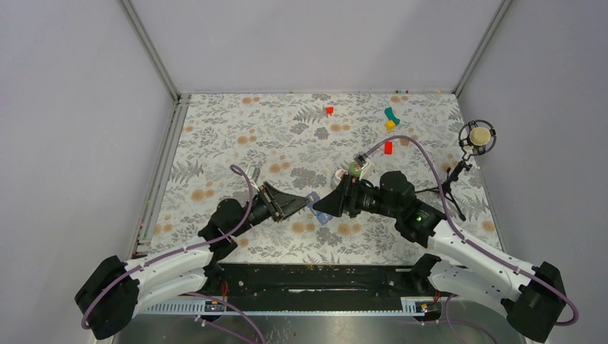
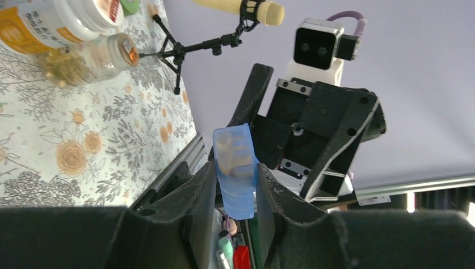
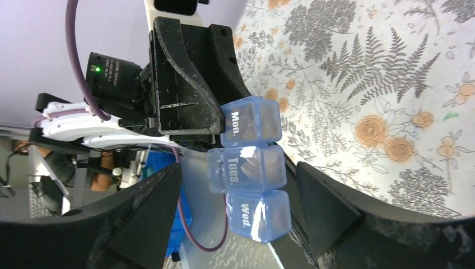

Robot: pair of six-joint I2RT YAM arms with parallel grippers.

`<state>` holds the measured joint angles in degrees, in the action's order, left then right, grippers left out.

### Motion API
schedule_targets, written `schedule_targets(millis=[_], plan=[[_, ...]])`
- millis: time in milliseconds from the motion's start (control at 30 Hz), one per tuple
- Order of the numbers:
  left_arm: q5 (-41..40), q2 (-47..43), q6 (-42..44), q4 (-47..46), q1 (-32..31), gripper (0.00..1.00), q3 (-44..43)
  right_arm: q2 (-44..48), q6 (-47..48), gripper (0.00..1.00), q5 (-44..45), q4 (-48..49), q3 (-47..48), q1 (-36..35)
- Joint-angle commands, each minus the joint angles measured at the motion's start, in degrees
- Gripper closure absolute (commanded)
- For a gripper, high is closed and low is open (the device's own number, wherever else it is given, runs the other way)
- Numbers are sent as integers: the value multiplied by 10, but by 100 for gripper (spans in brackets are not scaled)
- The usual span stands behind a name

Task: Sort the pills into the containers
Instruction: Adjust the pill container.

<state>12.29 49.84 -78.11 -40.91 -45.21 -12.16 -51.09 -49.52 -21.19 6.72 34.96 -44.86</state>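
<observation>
The containers are one translucent blue pill box (image 2: 235, 168) with lids marked Mon, Tues and Wed (image 3: 249, 174), held up off the table. My left gripper (image 2: 235, 176) is shut on one end of it (image 1: 315, 208). My right gripper (image 3: 238, 196) faces it from the other side, open, with the box's free end between its fingers (image 3: 325, 204) and a gap on each side. Loose pills are not in view; a clear bottle (image 2: 84, 61) holds yellowish ones beside a white bottle (image 2: 50, 22). The lids appear closed.
The bottles (image 1: 353, 168) stand just behind the right gripper (image 1: 326, 206). A microphone on a small tripod (image 1: 478, 136) is at the right edge. Red blocks (image 1: 329, 110) (image 1: 388, 147), a teal block (image 1: 391, 114) and a yellow block (image 1: 390, 125) lie at the back.
</observation>
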Motion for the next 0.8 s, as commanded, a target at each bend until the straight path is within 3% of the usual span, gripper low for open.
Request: schedule_targets(millis=[0, 300, 567, 633, 767], plan=[[37, -5, -32, -64, 3, 100, -27, -4, -44, 24, -60, 110, -21, 5], [43, -11, -38, -59, 4, 100, -41, -26, -90, 51, -106, 190, -41, 7], [44, -16, -35, -46, 3, 100, -49, -29, -100, 69, -110, 201, -47, 12], [43, -16, -35, -44, 3, 100, -48, -31, -105, 68, -112, 207, -46, 14], [41, -19, -36, -41, 4, 100, -48, -27, -125, 46, -108, 237, -58, 16]])
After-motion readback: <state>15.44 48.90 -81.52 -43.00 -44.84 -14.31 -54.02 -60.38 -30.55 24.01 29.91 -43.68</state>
